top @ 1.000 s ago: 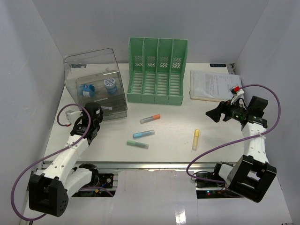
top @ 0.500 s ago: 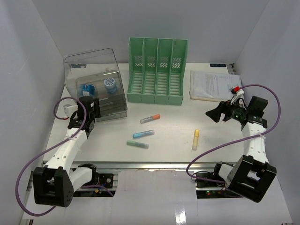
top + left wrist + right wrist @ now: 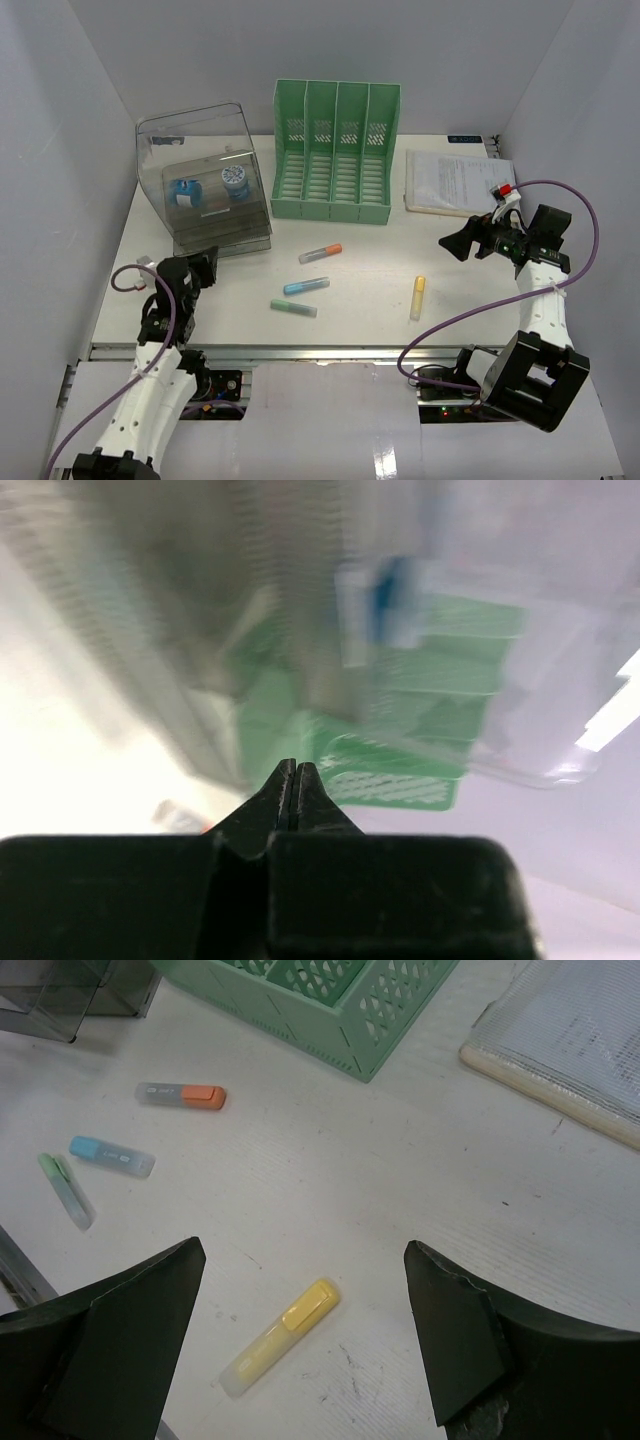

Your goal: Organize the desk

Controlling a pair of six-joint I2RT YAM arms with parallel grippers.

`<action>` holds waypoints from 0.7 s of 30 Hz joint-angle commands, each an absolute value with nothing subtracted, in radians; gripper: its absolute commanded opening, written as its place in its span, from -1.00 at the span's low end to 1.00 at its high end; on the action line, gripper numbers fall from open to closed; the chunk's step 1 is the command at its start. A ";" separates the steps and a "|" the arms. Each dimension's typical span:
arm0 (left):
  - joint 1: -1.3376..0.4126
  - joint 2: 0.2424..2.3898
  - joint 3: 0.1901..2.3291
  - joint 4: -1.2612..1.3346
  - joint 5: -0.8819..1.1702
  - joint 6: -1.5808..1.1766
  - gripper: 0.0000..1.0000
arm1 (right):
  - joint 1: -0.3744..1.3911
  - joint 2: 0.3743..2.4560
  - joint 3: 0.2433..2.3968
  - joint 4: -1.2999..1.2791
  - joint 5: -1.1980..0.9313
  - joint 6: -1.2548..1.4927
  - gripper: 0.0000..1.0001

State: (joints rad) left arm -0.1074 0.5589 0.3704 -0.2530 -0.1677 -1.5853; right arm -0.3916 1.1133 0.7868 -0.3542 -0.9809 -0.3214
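The white desk (image 3: 370, 280) carries four loose highlighters: orange (image 3: 321, 253), blue (image 3: 306, 286), green (image 3: 293, 308) and yellow (image 3: 417, 297). My left gripper (image 3: 205, 262) is shut with nothing in it, well above the desk's near left, just in front of the clear drawer box (image 3: 205, 185). In the blurred left wrist view its jaws (image 3: 295, 766) are pressed together. My right gripper (image 3: 455, 245) hangs open above the right side. The yellow highlighter (image 3: 280, 1337) lies on the desk below and between its fingers, untouched.
A green slotted file rack (image 3: 335, 150) stands at the back centre. A stack of papers (image 3: 455, 182) lies at the back right. The clear drawer box holds small blue and white items. A silver rail (image 3: 320, 352) runs along the near edge.
My left arm has drawn back from the drawer box toward the near edge, and its gripper opened briefly and then shut. The right arm and the highlighters have not moved.
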 commanded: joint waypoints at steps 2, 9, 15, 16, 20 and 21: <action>-0.103 0.735 0.256 -0.176 -0.028 -1.636 -1.00 | -0.396 1.100 0.779 -0.330 -0.982 -0.328 0.75; -0.093 1.053 0.366 -0.029 0.018 -1.569 -1.00 | -0.396 1.105 0.780 -0.331 -0.982 -0.330 0.76; -0.061 1.187 0.479 0.027 -0.007 -1.509 -1.00 | -0.397 1.111 0.782 -0.331 -0.983 -0.332 0.76; -0.054 1.200 0.501 0.031 -0.003 -1.500 -1.00 | -0.396 1.112 0.782 -0.331 -0.982 -0.333 0.76; -0.017 1.273 0.572 0.030 0.004 -1.469 -0.94 | -0.396 1.112 0.782 -0.333 -0.980 -0.333 0.76; -0.010 1.286 0.592 0.029 0.022 -1.461 -0.74 | -0.396 1.114 0.781 -0.332 -0.978 -0.334 0.76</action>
State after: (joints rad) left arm -0.0477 1.2388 0.5041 -0.0155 -0.0042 -1.5115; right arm -0.3923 1.1133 0.7868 -0.3546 -0.9703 -0.3228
